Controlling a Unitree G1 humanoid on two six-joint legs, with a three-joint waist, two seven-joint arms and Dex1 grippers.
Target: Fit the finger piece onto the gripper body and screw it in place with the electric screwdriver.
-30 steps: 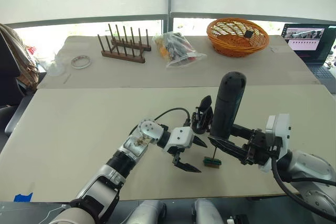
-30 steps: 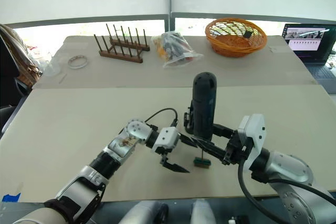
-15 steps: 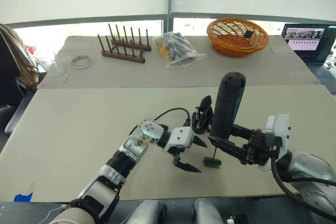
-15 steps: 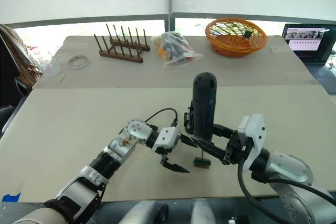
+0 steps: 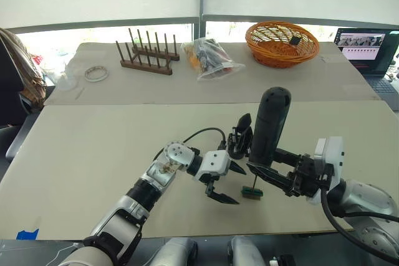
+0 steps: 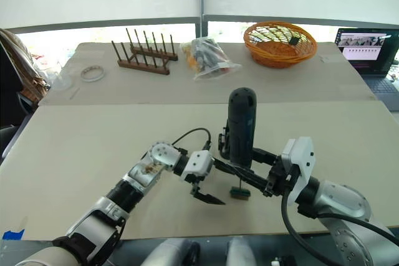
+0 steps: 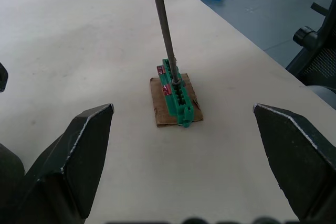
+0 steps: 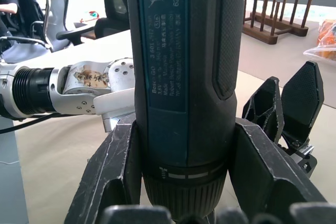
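The step in hand appears to be bit pick-up, before any fastening. The right gripper (image 5: pixel 265 171) is clamped on the electric screwdriver (image 5: pixel 269 124), held upright, its thin metal bit seated in a green bit holder (image 7: pixel 175 92) on a brown pad near the table's (image 5: pixel 93 147) near edge. The left gripper (image 5: pixel 225 183) hovers just beside the holder, fingers spread, holding nothing. The gripper body (image 5: pixel 240 136) stands just behind the screwdriver, toward the table's centre. Next move: lift the screwdriver straight up, then carry it to the gripper body.
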